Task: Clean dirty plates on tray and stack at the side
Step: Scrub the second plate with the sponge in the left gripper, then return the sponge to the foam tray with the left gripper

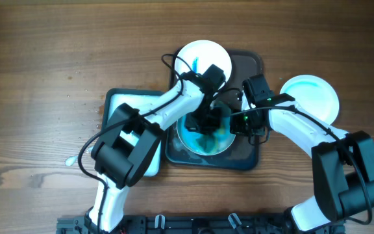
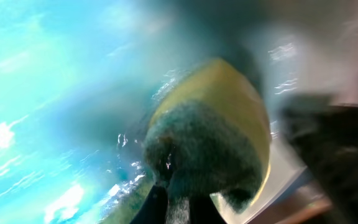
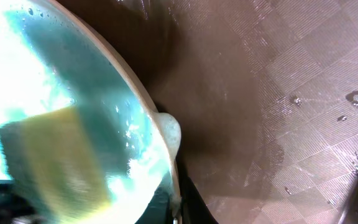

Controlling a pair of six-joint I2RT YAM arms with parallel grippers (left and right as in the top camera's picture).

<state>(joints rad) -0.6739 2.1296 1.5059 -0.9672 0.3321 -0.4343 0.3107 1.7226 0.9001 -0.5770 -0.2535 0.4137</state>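
A plate smeared with blue (image 1: 206, 135) lies on the dark brown tray (image 1: 250, 153). My left gripper (image 1: 208, 122) is shut on a yellow and green sponge (image 2: 207, 140) and presses it onto the wet blue plate (image 2: 36, 93). My right gripper (image 1: 242, 123) is shut on the plate's right rim (image 3: 161, 146); the sponge also shows blurred in the right wrist view (image 3: 58, 162). A second plate with blue marks (image 1: 200, 58) sits at the tray's far end. A white plate (image 1: 311, 96) tinged light blue inside lies on the table to the right.
A light blue mat (image 1: 119, 107) lies left of the tray, under my left arm. Drops of water (image 1: 83, 104) are on the wooden table to the left. The tray floor (image 3: 291, 93) is wet with droplets.
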